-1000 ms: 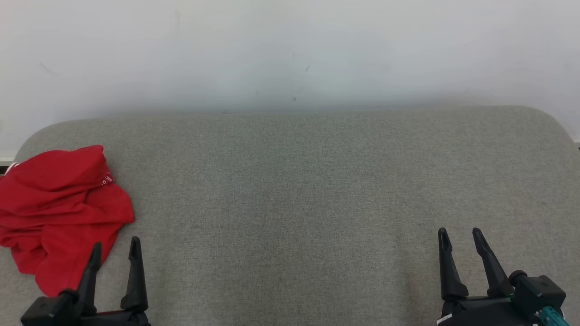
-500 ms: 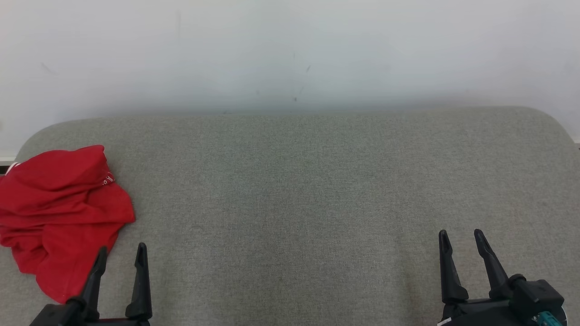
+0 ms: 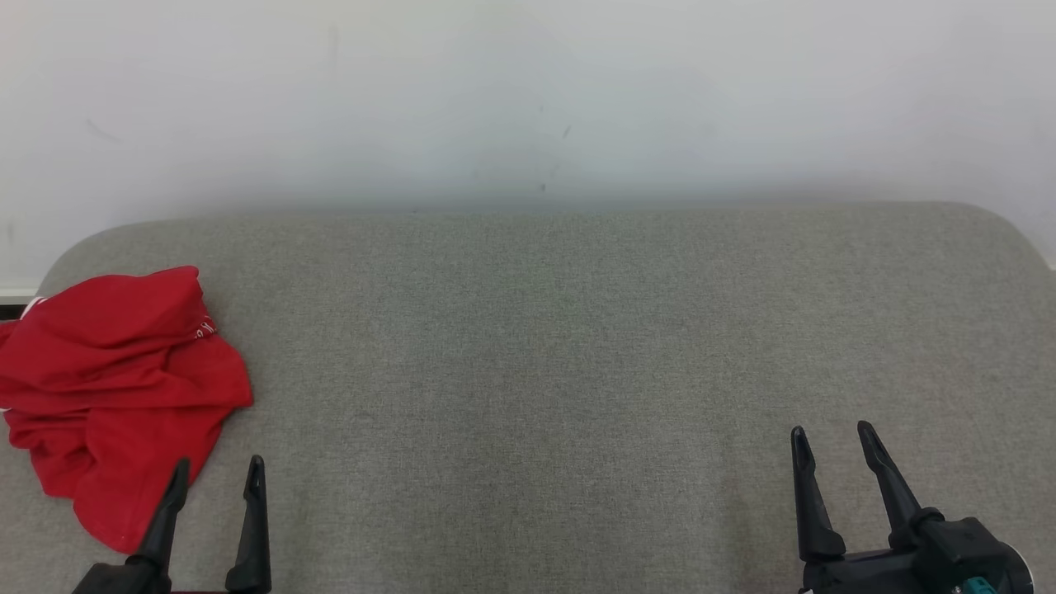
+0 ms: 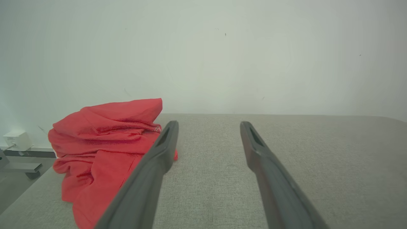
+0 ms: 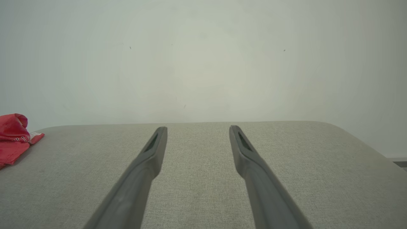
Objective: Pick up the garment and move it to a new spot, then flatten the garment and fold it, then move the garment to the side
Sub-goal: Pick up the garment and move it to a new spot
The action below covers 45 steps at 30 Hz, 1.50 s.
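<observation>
The garment (image 3: 115,388) is a crumpled red heap with a bit of white print, lying at the left end of the grey fabric surface (image 3: 561,371). My left gripper (image 3: 219,472) stands open at the lower left, just near of the heap's lower edge, with nothing between its fingers. In the left wrist view the garment (image 4: 105,149) lies left of and behind my left gripper (image 4: 208,126). My right gripper (image 3: 827,436) is open at the lower right over bare fabric. In the right wrist view my right gripper (image 5: 197,130) is open and the garment (image 5: 14,136) peeks in at the far left.
A plain pale wall (image 3: 528,99) rises right behind the surface. The surface has rounded far corners and drops off at its left and right ends. A small white box (image 4: 17,140) sits low by the wall beyond the left end.
The whole head view has shifted slightly, so the camera moved. Both grippers sit a little lower in the picture than a second ago. The garment lies as it did.
</observation>
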{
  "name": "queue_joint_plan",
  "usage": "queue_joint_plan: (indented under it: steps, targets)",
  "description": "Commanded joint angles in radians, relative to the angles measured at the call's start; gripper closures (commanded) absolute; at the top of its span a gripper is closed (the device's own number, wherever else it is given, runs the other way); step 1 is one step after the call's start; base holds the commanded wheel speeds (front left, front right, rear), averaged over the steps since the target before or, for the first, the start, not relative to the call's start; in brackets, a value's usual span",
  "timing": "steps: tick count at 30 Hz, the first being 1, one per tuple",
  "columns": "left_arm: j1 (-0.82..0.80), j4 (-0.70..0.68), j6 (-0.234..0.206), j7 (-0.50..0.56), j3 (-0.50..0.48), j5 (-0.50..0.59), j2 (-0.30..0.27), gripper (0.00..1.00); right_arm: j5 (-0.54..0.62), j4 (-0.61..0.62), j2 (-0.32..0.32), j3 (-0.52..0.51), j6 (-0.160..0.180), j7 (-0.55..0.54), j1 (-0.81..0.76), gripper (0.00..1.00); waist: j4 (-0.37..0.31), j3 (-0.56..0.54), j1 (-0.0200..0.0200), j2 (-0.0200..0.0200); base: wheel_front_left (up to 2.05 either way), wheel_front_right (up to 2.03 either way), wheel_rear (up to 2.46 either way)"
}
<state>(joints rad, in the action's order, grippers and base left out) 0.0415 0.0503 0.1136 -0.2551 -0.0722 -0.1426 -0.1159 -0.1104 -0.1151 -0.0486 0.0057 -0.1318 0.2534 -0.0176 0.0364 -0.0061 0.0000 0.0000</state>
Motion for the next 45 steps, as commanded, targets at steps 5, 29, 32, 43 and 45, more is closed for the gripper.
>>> queue_joint_plan:
  steps: [5, 29, 32, 43, 45]
  targets:
    - [0.002, 0.020, 0.005, -0.010, -0.001, 0.026, -0.011, 0.00, 0.042, 0.005, -0.003, 0.002, 0.002, 0.012, -0.016, 0.00, 0.007, -0.007, 0.0000, 0.0000, 0.00, 0.00, 0.00]
    - [-0.013, 0.017, -0.016, 0.035, -0.022, -0.034, -0.022, 0.00, -0.038, 0.064, -0.003, -0.004, 0.002, -0.104, -0.050, 0.00, 0.014, -0.008, 0.0000, 0.0000, 0.00, 0.00, 0.00]
    - [-0.013, 0.016, -0.019, 0.039, -0.021, -0.038, -0.022, 0.00, -0.040, 0.068, -0.003, -0.006, 0.002, -0.109, -0.051, 0.00, 0.016, -0.006, 0.0000, 0.0000, 0.00, 0.00, 0.00]
    - [-0.027, 0.020, -0.040, 0.035, -0.021, -0.041, -0.030, 0.00, -0.034, 0.068, -0.003, 0.000, 0.002, -0.102, -0.054, 0.00, 0.069, 0.013, 0.0000, 0.0000, 0.00, 0.00, 0.00]
    - [-0.031, 0.027, -0.040, 0.032, -0.019, -0.043, -0.031, 0.00, -0.040, 0.064, -0.003, 0.002, 0.002, -0.099, -0.053, 0.00, 0.096, 0.019, 0.0000, 0.0000, 0.00, 0.00, 0.00]
